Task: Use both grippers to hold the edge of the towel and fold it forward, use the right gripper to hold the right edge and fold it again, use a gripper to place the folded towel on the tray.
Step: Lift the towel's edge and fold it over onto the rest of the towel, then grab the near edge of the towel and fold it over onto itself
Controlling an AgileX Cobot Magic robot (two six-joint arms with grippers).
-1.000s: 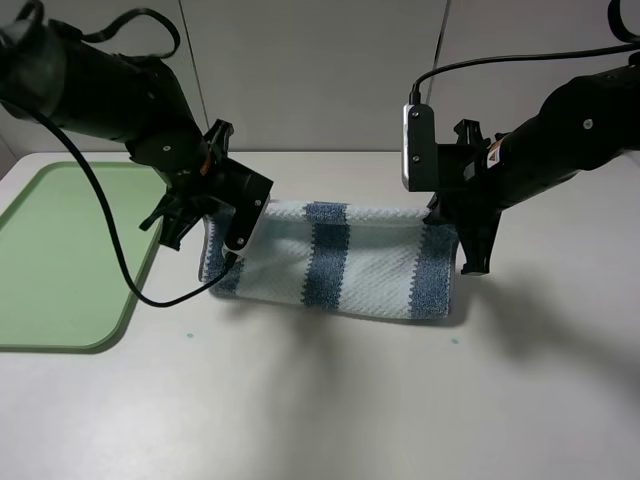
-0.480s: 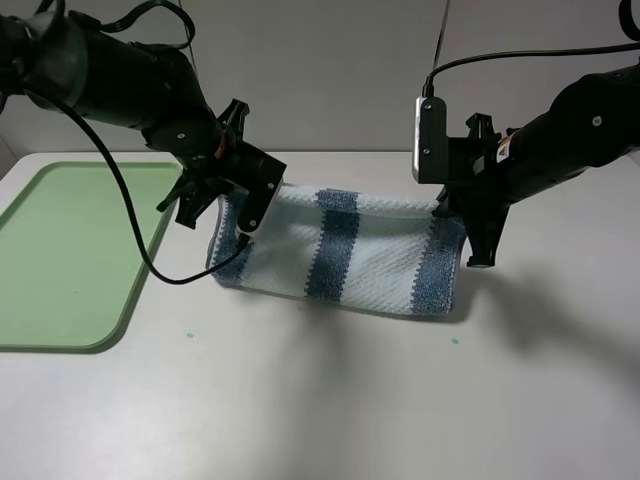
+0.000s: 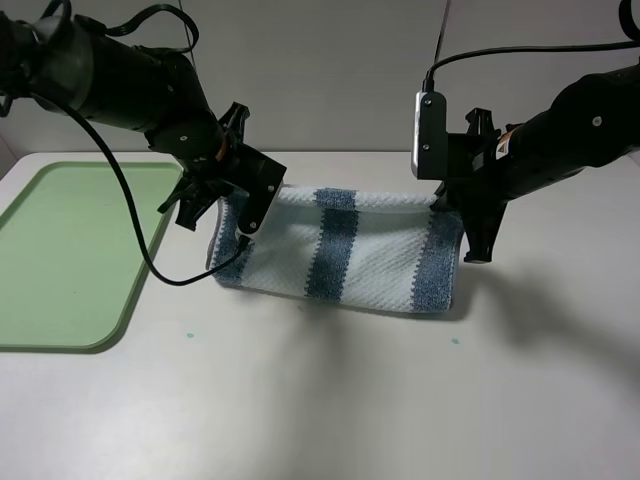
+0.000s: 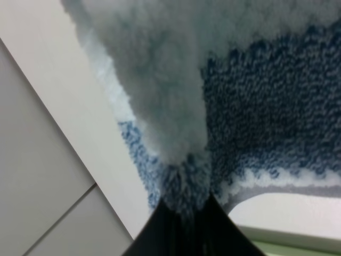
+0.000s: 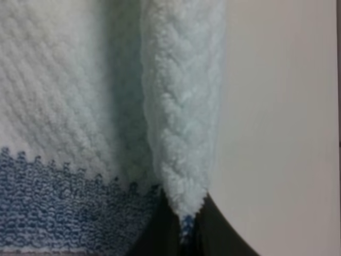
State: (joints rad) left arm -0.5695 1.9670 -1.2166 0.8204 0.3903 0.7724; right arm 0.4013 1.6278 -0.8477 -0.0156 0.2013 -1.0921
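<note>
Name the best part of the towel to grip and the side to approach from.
Likely the far hem, at its two end corners, coming down from the far side. The towel is thick waffle cloth, thin only at its border; the left gripper and right gripper are shut on those corners, so it hangs evenly between them.

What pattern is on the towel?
The towel has broad white and dusty-blue stripes, clearest in the exterior high view.
</note>
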